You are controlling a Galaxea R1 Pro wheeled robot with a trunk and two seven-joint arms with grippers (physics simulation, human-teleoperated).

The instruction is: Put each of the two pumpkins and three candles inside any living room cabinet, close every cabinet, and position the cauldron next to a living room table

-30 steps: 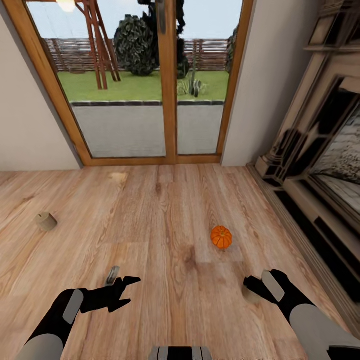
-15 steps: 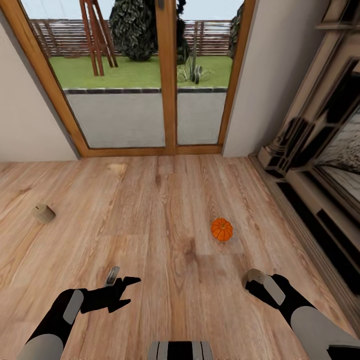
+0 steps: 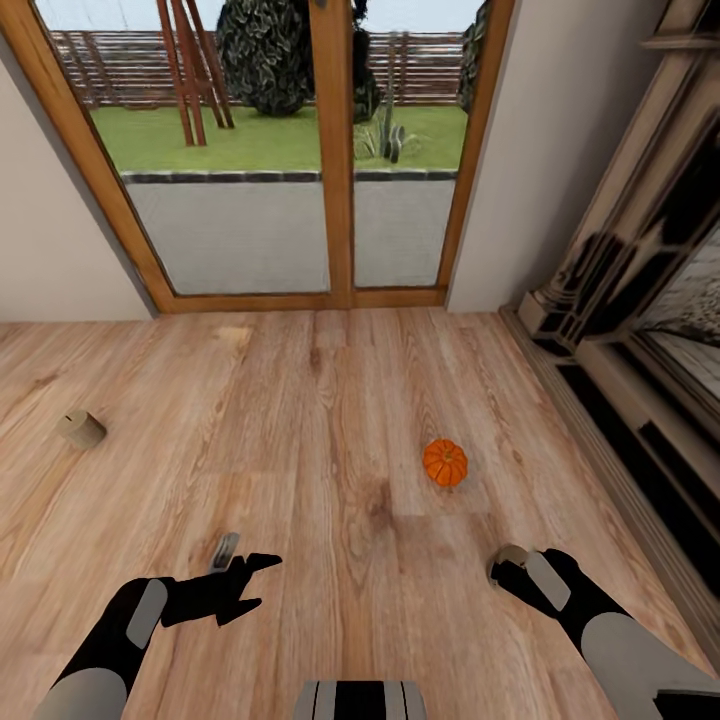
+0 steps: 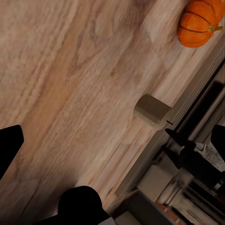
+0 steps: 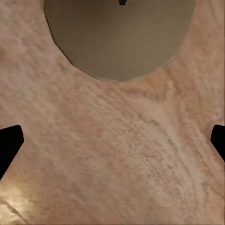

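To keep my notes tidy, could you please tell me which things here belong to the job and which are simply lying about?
Belong to the job:
pumpkin
left candle
right candle

Just there:
fireplace
glass doors
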